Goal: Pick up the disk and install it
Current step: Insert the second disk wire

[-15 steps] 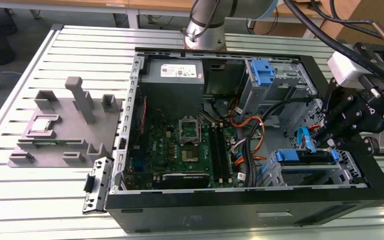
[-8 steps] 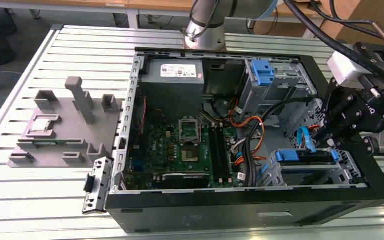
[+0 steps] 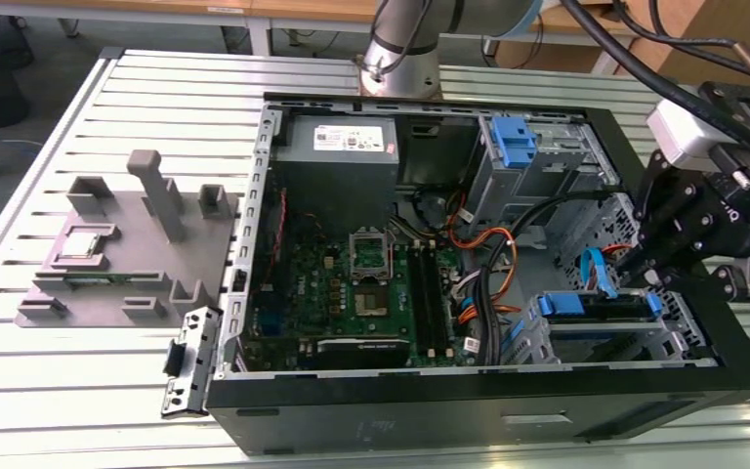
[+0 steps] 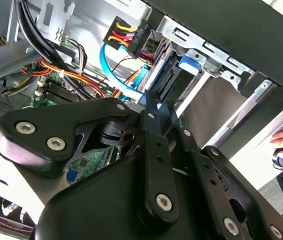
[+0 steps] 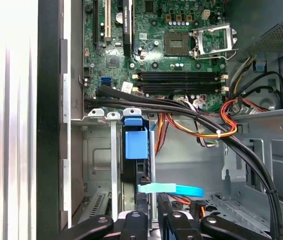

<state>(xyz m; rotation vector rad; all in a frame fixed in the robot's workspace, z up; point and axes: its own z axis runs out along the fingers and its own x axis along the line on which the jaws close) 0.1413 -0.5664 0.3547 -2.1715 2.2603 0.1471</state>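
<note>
My black linked fingers [image 3: 636, 266] hang part open above the disk's [image 3: 593, 305] edge; its glossy blue plastic carrier sits edge-up in the perforated metal drive cage [image 3: 668, 337] of the open computer case [image 3: 479, 410].

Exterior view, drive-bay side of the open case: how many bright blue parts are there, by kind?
disk in a blue carrier: 1
blue bracket in the upper bay: 1
blue flat cable: 1
Total: 3
</note>
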